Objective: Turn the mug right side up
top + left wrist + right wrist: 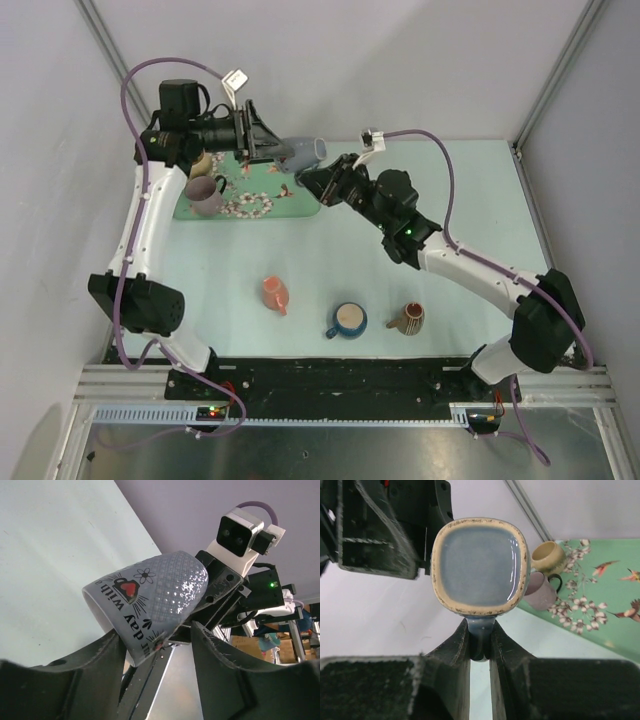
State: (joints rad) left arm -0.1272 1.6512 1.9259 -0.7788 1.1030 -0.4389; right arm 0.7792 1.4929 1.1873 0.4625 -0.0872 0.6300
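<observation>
A blue-grey mug (300, 152) with embossed sides and black lettering hangs tilted in the air over the far edge of the tray. My right gripper (312, 172) is shut on its handle (481, 630). The right wrist view looks straight at the mug's flat blue end, ringed in beige (479, 565). In the left wrist view the mug (150, 595) points its wide rim down toward my left gripper (157, 630). That gripper's jaws stand open around the rim's lower corner. Its left finger (107, 650) is at the rim. The right finger (210, 645) is apart from it.
A green floral tray (300, 205) at the back holds a mauve mug (205, 195) and a beige cup (200, 163). Near the front lie a salmon mug (275, 293), a blue mug (348, 319) and a brown striped mug (408, 318).
</observation>
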